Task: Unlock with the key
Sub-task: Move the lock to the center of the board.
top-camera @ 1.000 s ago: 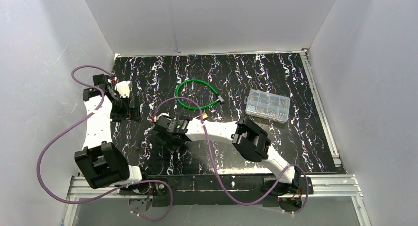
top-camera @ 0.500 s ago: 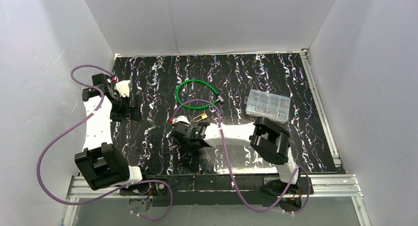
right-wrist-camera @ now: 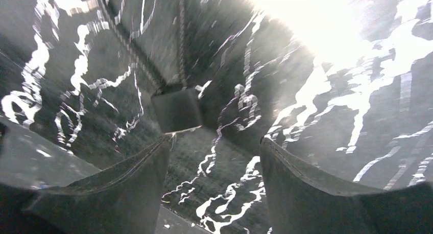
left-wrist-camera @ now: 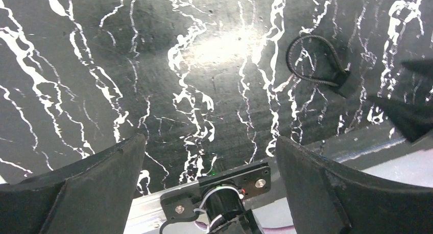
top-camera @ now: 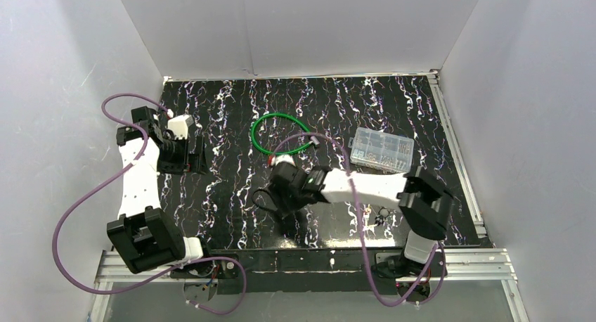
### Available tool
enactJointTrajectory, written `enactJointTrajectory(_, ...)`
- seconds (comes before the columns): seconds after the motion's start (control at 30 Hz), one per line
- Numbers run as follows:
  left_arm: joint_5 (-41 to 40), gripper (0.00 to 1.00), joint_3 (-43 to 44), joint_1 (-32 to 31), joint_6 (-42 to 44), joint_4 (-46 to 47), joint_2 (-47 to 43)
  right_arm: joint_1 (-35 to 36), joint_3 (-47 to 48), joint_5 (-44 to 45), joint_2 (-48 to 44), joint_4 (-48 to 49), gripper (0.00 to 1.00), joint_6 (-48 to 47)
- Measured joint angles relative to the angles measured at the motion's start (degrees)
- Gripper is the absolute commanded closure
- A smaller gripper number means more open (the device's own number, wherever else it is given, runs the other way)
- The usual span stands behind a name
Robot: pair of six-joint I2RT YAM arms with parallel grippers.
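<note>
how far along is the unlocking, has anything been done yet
Done: nothing; neither gripper holds a key. In hand: the right gripper stands open just short of the black block ending the thin black cable loop. The left gripper hangs open over the marbled black table. Left: picking up the key, perhaps among the small metal bits by the right arm, inserting and turning it.

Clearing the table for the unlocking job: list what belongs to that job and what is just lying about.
For the job: black cable lock; what looks like a small bunch of keys; right tool, open near the lock.
Lying about: green cable loop; clear parts box.
</note>
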Motion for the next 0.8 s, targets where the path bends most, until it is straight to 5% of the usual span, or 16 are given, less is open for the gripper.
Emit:
enactJointTrajectory(0.2, 4.11, 0.00, 0.02, -0.02, 1.90, -3.32, -1.40, -14.75, 5.55, -4.70, -5.81, 0.92, 0.30, -2.03)
enactJointTrajectory(0.37, 5.38, 0.00, 0.04, -0.02, 2.71, -4.81, -2.01, -24.35, 21.70, -5.33, 3.32, 0.87, 0.34, -4.35)
enactJointTrajectory(0.8, 7.48, 0.00, 0.04, 0.00, 3.37, -5.55, -2.01, -24.96, 37.33, -6.82, 25.88, -2.10, 0.36, -7.15)
